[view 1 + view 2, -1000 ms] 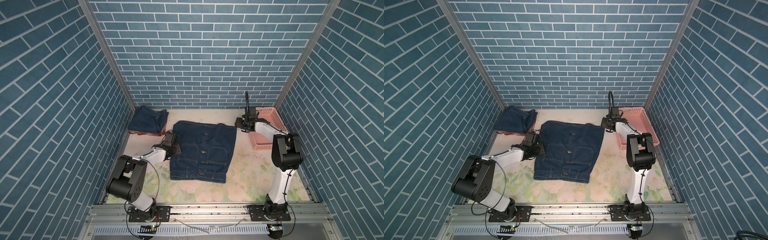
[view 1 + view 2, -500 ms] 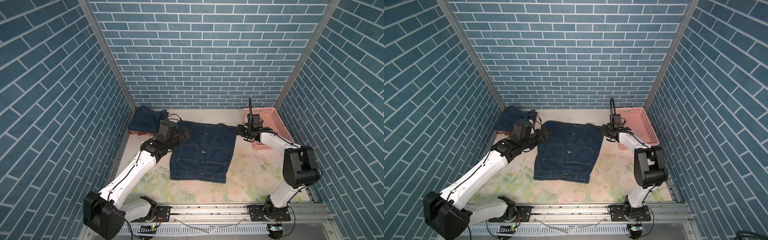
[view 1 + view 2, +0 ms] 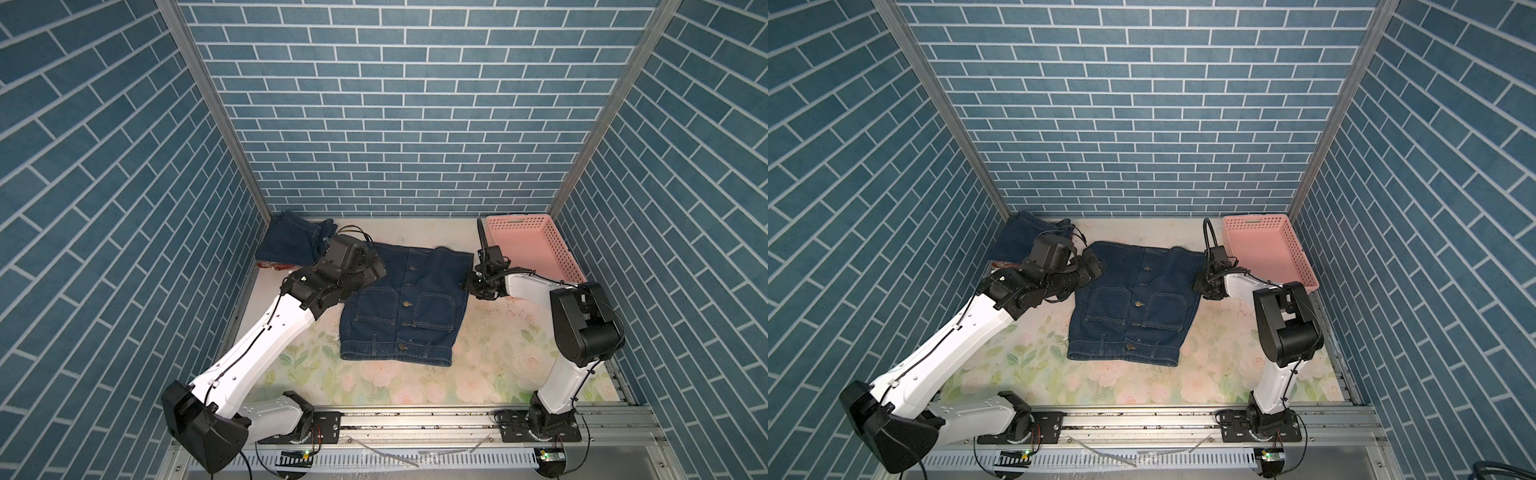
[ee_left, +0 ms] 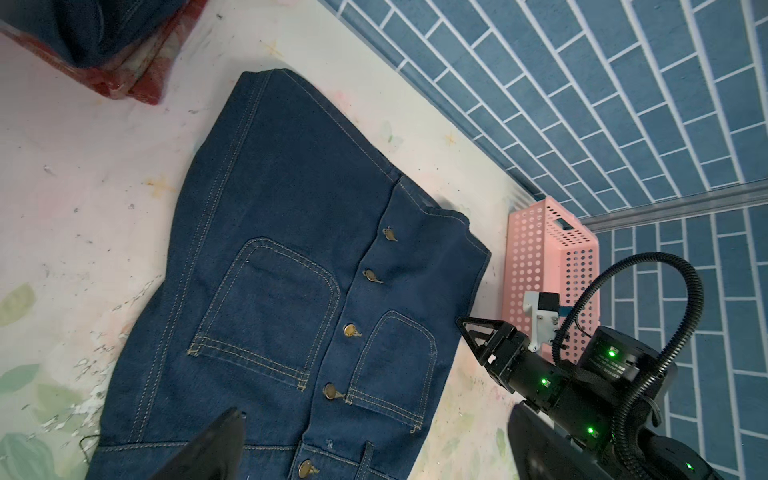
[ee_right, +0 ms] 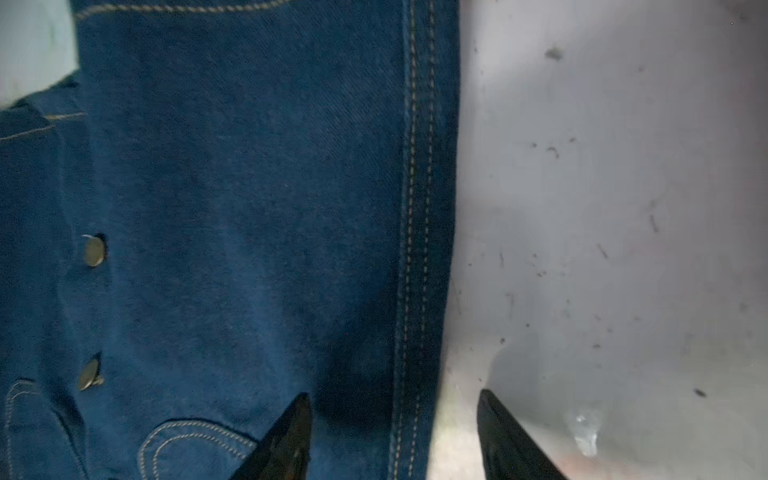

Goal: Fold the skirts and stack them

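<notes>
A dark blue denim skirt [image 3: 403,303] [image 3: 1133,307] lies spread flat mid-table, buttons up. A second denim skirt [image 3: 291,243] [image 4: 83,29] sits folded on the plaid skirt [image 3: 270,266] [image 4: 124,79] in the back left corner. My left gripper [image 3: 376,270] [image 3: 1096,266] [image 4: 376,415] hangs open and empty above the flat skirt's left side. My right gripper [image 3: 469,286] [image 3: 1196,286] [image 5: 395,399] is low at that skirt's right edge. It is open, one finger over the denim [image 5: 249,208] and one over the bare table, the stitched side seam between them.
A pink perforated basket [image 3: 536,245] [image 3: 1266,249] [image 4: 548,270] stands at the back right, just behind the right arm. Blue brick walls close in the back and both sides. The floral table surface [image 3: 415,386] shows in front of the skirt.
The left arm rose from low at the skirt's left edge, reached out above it, and its jaws opened wide. The right gripper slid forward along the right edge, jaws narrowing a little.
</notes>
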